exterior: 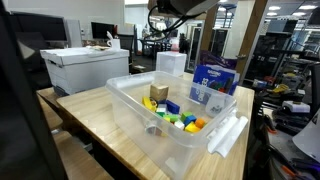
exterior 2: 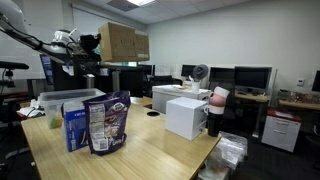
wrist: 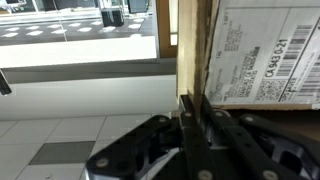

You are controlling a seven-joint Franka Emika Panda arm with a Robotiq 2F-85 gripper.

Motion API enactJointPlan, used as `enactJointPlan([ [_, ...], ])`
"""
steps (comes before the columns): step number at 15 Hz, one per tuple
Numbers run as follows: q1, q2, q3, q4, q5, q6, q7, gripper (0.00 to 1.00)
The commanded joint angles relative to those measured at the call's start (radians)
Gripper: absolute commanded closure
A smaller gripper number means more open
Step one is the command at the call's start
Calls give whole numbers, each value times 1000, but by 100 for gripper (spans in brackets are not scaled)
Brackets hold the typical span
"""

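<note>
Standing by a pale wooden table. At the left sits a white carton (exterior: 75,65). Next to it, mid-table, is a clear plastic bin (exterior: 190,150), its long side running from the far left toward the near right corner. Coloured blocks (exterior: 178,117) lie loose on its floor, and a tan wooden block (exterior: 158,94) stands at the far end. The single arm's gripper (exterior: 175,20) hangs high above the bin, well apart from it, its tips pointing sideways, not down at the blocks. In the wrist view its fingers (wrist: 188,130) are closed on a cardboard flap. The flap (wrist: 190,45) rises in line with them. Right of the flap is its labelled cardboard box (wrist: 265,50). Right of the bin stand blue packets (exterior: 214,78).
</note>
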Motion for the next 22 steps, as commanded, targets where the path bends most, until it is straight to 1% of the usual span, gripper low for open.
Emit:
enactJointPlan([
  [1,-102,-127,0,115,153,40,-81,96],
  [6,-237,-259,4,264,365,64,-179,97],
  [11,-349,-385,-40,425,566,43,-260,97],
  [13,-386,-432,-58,480,635,35,-262,96],
  [14,-391,-450,-73,487,661,39,-256,97],
  [15,-417,-471,-85,525,686,23,-268,97],
  [16,-416,-483,-101,523,710,25,-260,96],
  [17,-444,-502,-112,558,730,-7,-282,96],
  [22,-513,-574,-181,646,790,-116,-345,96],
])
